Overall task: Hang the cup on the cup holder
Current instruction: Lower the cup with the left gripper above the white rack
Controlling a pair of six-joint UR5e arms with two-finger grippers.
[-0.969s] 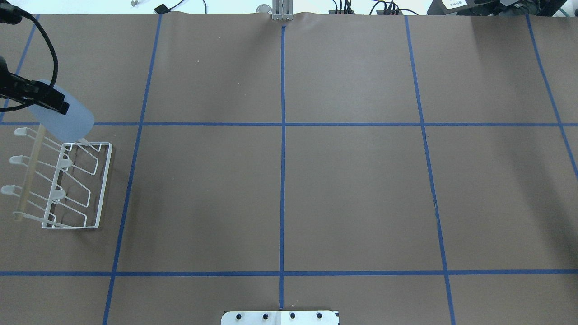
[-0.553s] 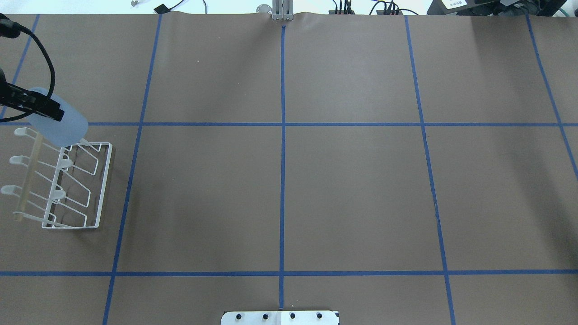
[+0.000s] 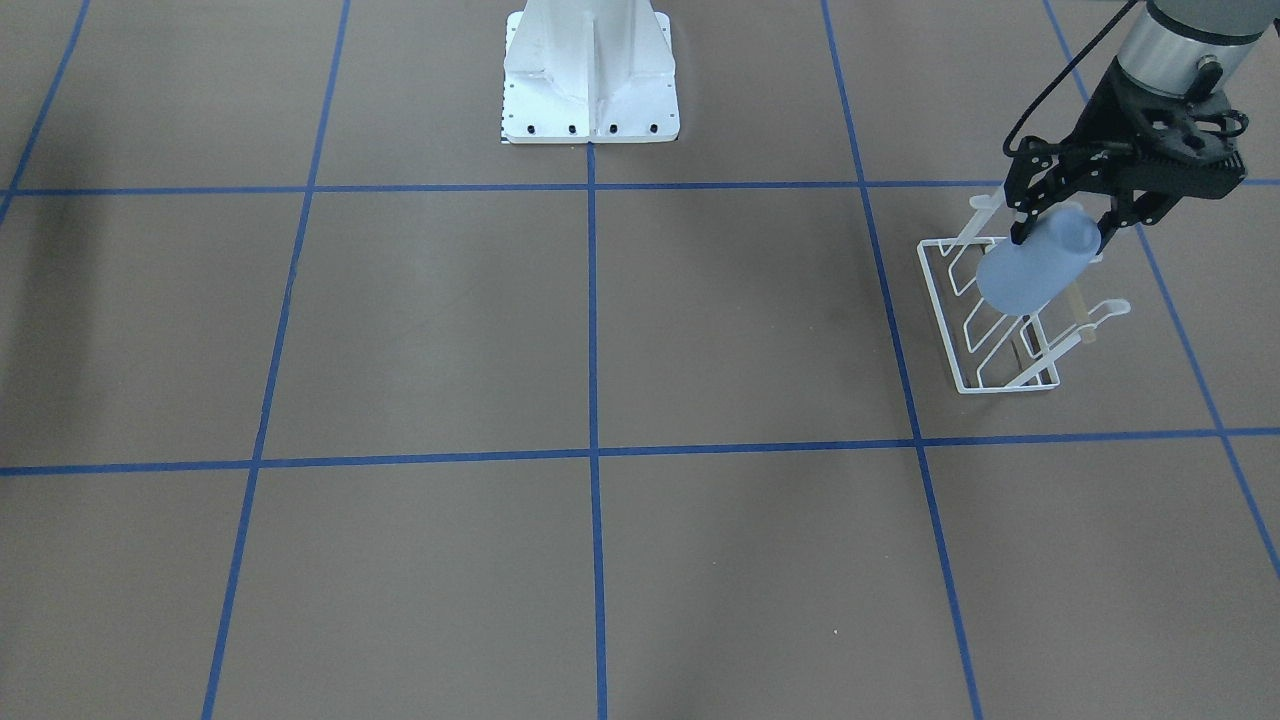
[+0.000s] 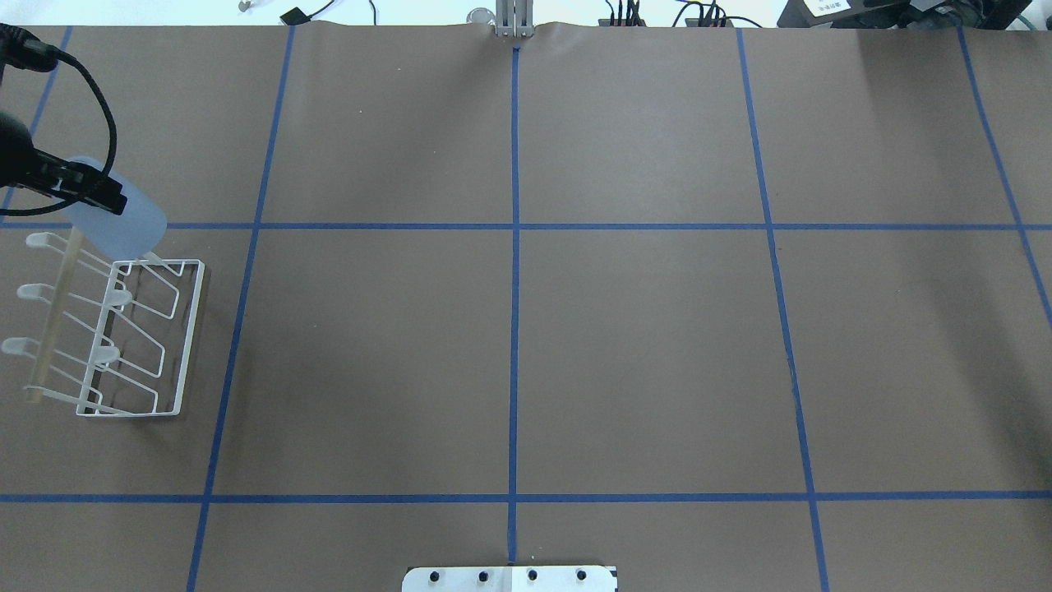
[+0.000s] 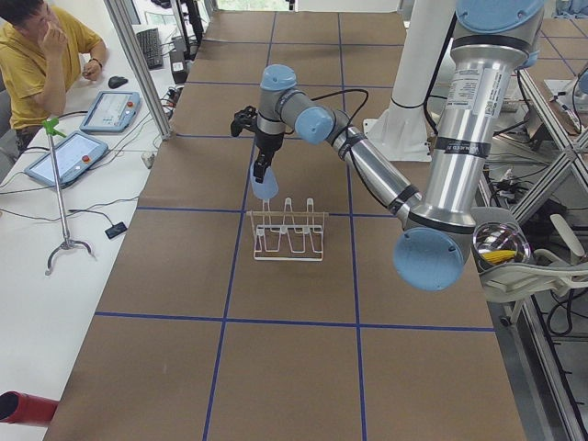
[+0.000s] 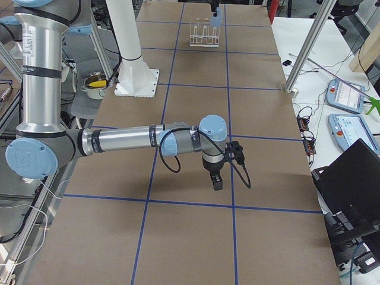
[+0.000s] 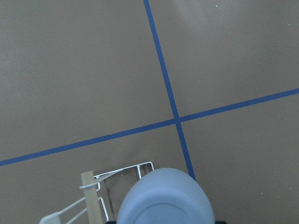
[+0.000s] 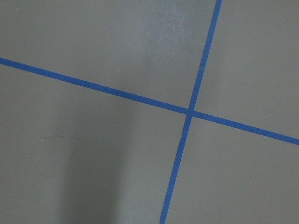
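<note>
Checking the feeds remotely, I recorded the left claw (image 3: 1063, 234) clenched on the cup (image 3: 1022, 275), with one black finger on each side of the narrow base end. The cup was pale blue, tilted and held in the air, its wide rim pointing down and away from the claw, toward the cup holder (image 3: 990, 330). In the overhead view the cup overlapped the end of the cup holder farthest from the robot, covering the top of the wooden rod (image 4: 53, 316) and the nearest corner of the wire base. I could not tell whether the rim touched a prong. The cup holder stood upright on the brown table (image 4: 575, 345), in the robot's left half, beside a blue tape line (image 4: 238, 329). The left wrist view showed the cup's rounded body at the bottom edge, with the rod and a wire corner just beside it. The right claw (image 6: 217, 183) hung above the table near a tape crossing, well apart from the cup holder. It showed only in the right side view, so I could not tell whether it was released or clenched.
</note>
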